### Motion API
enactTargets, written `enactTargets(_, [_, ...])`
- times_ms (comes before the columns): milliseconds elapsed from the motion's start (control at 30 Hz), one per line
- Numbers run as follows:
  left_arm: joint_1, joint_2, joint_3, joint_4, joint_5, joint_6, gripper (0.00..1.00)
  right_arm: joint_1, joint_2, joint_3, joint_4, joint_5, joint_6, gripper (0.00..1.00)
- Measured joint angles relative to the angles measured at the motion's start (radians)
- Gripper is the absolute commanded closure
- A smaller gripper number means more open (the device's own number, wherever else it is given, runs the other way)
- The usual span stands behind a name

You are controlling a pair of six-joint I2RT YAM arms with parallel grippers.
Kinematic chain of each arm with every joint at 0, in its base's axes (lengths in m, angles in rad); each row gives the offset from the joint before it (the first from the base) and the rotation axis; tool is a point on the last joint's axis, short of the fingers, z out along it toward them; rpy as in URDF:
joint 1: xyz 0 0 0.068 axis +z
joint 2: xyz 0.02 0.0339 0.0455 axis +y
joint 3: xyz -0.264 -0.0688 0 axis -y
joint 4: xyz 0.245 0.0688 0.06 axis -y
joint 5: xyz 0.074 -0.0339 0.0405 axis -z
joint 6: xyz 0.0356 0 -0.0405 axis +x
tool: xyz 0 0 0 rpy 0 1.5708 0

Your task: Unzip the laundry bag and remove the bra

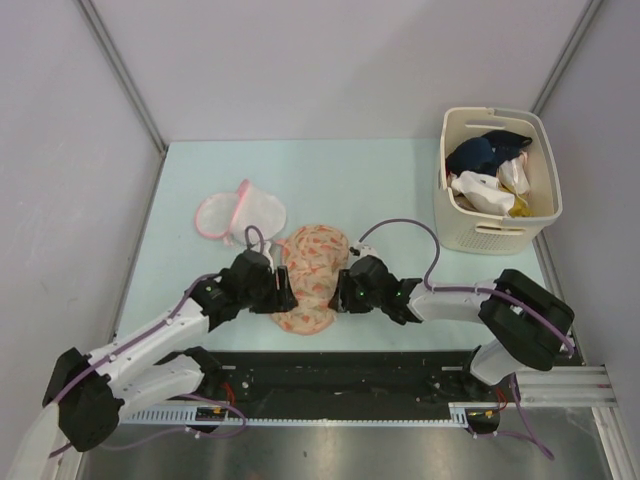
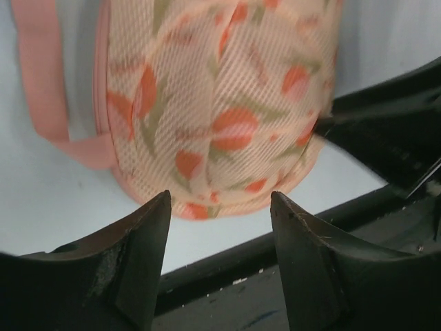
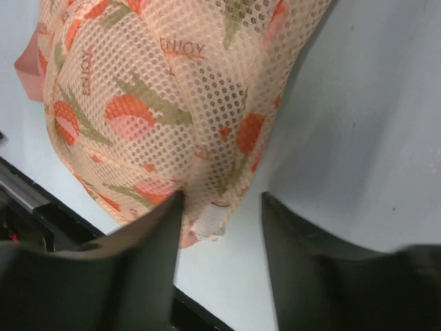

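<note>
The laundry bag (image 1: 312, 277), a cream-peach mesh pouch with orange-red print, lies on the table between my two grippers. My left gripper (image 1: 287, 290) is open at its left side. In the left wrist view the bag (image 2: 220, 103) sits just beyond the open gripper (image 2: 220, 207), with its pink loop (image 2: 52, 96) to the left. My right gripper (image 1: 340, 290) is open at the bag's right side. In the right wrist view the bag (image 3: 165, 96) fills the top, and its white zip end tab (image 3: 212, 219) sits between the open fingers (image 3: 155, 241). The bra is hidden.
A white round cloth piece with pink edge (image 1: 240, 214) lies at the back left. A cream basket (image 1: 498, 180) with white and navy garments stands at the back right. The black rail (image 1: 350, 370) runs along the table's near edge.
</note>
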Motion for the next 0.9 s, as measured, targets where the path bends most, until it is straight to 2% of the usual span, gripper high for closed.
enactTargets(67, [-0.01,-0.002,-0.046,0.003,0.024,-0.026,0.33,-0.014,0.008,0.0,0.012,-0.014,0.007,0.87])
enactTargets(100, [-0.013,-0.003,-0.065,0.005,0.034,-0.037,0.3,-0.021,0.009,0.0,0.02,-0.019,0.013,1.0])
enactTargets(133, [-0.014,-0.006,-0.079,0.007,0.04,-0.045,0.26,-0.028,0.009,0.0,0.026,-0.022,0.014,1.0])
enactTargets(200, [-0.014,-0.008,-0.109,0.025,0.04,-0.059,0.25,-0.04,0.009,0.001,0.033,-0.025,0.016,1.0])
enactTargets(333, [-0.015,0.033,-0.164,0.108,0.031,-0.073,0.28,-0.052,0.008,0.001,0.031,-0.024,0.019,1.0])
enactTargets(400, [-0.015,0.113,-0.169,0.165,0.03,-0.072,0.29,-0.047,0.002,0.001,0.02,-0.009,0.02,1.0])
enactTargets(500, [-0.015,0.245,-0.11,0.257,0.035,-0.064,0.3,-0.024,-0.039,0.0,-0.023,0.055,0.031,1.0])
enactTargets(633, [-0.015,0.457,0.05,0.291,0.042,-0.018,0.3,0.04,-0.153,-0.021,-0.097,0.213,0.079,1.0])
enactTargets(667, [-0.014,0.514,0.104,0.289,0.043,-0.005,0.3,0.068,-0.18,-0.029,-0.113,0.251,0.1,0.98])
enactTargets(700, [-0.014,0.552,0.141,0.288,0.038,0.007,0.3,0.1,-0.199,-0.036,-0.129,0.283,0.119,0.79])
enactTargets(800, [-0.013,0.679,0.299,0.278,0.024,0.053,0.29,0.199,-0.211,-0.042,-0.146,0.31,0.177,0.49])
enactTargets(900, [-0.013,0.719,0.417,0.248,-0.004,0.103,0.28,0.259,-0.216,-0.042,-0.163,0.307,0.206,0.47])
